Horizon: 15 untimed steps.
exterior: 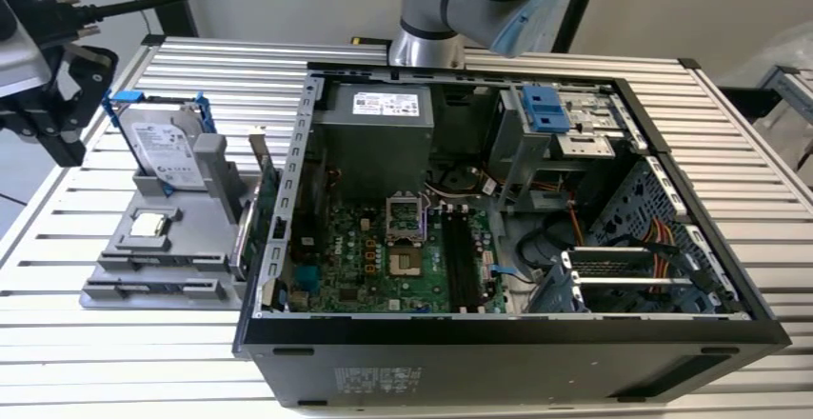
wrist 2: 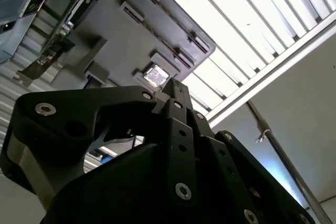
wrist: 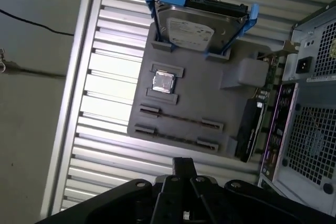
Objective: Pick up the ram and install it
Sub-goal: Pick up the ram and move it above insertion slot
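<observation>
First wrist view: gripper (wrist: 184, 165) near grey tray (wrist: 210, 98) bearing hard drive (wrist: 197, 27).

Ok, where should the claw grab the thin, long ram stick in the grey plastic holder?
Pinch the ram stick mid-length across its flat faces, from straight above: it seems to stand on edge between the grey holder's end clips, top edge exposed.

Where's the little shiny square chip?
The chip sits on the gray tray at the exterior view's left, next to the upright hard drive, outside the open computer case.
</observation>
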{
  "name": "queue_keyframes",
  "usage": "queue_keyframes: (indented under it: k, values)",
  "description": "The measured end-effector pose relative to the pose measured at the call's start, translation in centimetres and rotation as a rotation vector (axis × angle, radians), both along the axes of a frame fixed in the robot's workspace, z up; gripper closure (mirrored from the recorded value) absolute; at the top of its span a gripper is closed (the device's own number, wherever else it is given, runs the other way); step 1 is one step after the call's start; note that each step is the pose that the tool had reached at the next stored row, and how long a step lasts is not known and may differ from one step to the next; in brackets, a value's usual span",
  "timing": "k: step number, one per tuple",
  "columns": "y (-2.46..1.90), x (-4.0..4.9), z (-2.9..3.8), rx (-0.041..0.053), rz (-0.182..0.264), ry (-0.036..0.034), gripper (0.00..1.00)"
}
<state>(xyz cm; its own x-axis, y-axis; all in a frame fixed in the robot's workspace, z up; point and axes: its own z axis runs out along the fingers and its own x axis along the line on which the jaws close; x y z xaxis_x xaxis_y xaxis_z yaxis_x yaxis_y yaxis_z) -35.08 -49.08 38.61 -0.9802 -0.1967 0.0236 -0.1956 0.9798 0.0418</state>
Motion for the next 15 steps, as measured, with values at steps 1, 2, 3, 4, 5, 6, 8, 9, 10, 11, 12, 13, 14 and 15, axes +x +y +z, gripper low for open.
queue_keyframes:
  k: [1, 2, 3, 4, 5, 6, 8, 9, 10, 11, 12, 13, 14, 15]
  values:
    - [0.0, 0.0, 0.0, 0.0, 0.008, 0.0, 1.0]
    - [0.0, 0.0, 0.0, 0.0, 0.016, 0.0, 1.0]
    - [0.0, 0.0, 0.0, 0.0, 0.023, 0.0, 1.0]
    - [0.0, 0.0, 0.0, 0.0, 0.031, 0.0, 1.0]
    - [0.0, 0.0, 0.0, 0.0, 0.039, 0.0, 1.0]
    - [0.0, 0.0, 0.0, 0.0001, 0.086, 0.0, 1.0]
    - [0.0, 0.0, 0.0, 0.0, 0.103, -0.0001, 1.0]
    - [0.0, 0.0, 0.0, 0.0, 0.109, 0.0, 1.0]
    - [0.0, 0.0, 0.0, 0.0, 0.117, 0.0, 1.0]
    - [0.0, 0.0, 0.0, 0.0, 0.125, 0.0, 1.0]
    - [0.0, 0.0, 0.0, 0.0, 0.132, 0.0, 1.0]
    - [0.0, 0.0, 0.0, 0.0, 0.139, 0.0, 1.0]
    - [0.0, 0.0, 0.0, 0.0, 0.147, 0.0, 1.0]
    - [0.0, 0.0, 0.0, 0.0, 0.154, 0.0, 1.0]
